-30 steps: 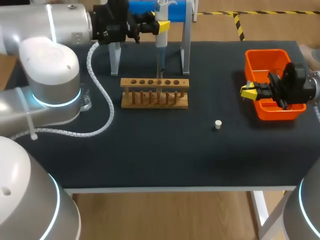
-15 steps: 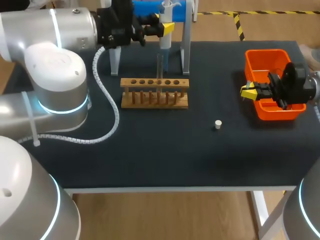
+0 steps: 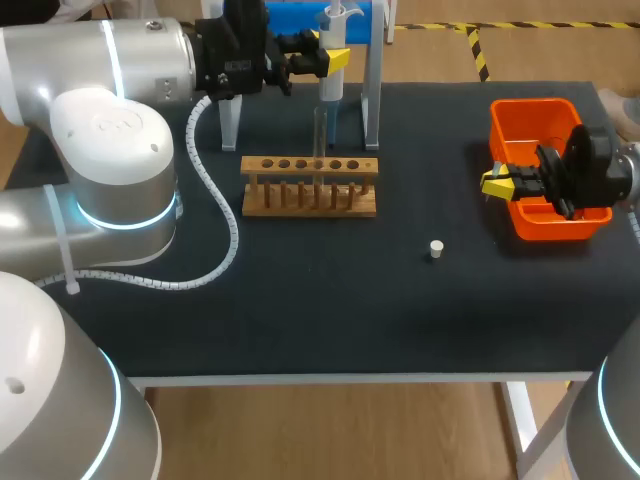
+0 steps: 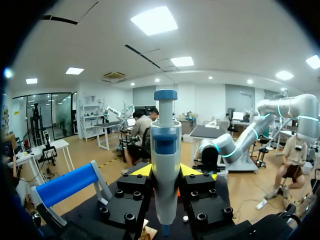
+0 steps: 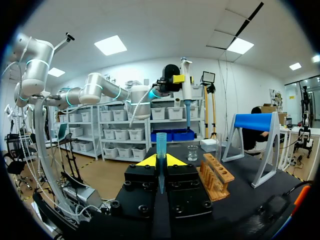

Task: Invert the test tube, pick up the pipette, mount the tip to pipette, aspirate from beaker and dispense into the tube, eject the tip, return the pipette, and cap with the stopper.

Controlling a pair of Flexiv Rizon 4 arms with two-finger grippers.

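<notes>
My left gripper (image 3: pixel 330 58) is shut on the white and blue pipette (image 3: pixel 328 60) and holds it upright above the back of the wooden rack (image 3: pixel 310 186). In the left wrist view the pipette (image 4: pixel 165 160) stands between the yellow fingertips (image 4: pixel 142 171). A clear test tube (image 3: pixel 320 135) stands in the rack, just under the pipette. My right gripper (image 3: pixel 497 182) hovers by the orange bin (image 3: pixel 545 215), shut on a blue pipette tip (image 5: pixel 161 145) that points down. The white stopper (image 3: pixel 436 248) lies on the mat. The beaker (image 5: pixel 192 152) stands left of the rack (image 5: pixel 216 175).
The blue-barred pipette stand (image 3: pixel 372 90) rises behind the rack. My left arm's elbow and its white cable (image 3: pixel 215 215) take up the table's left side. The front of the dark mat is bare around the stopper.
My left arm has shifted the pipette slightly to the right over the rack, and its elbow has swung a little. The right arm has kept still.
</notes>
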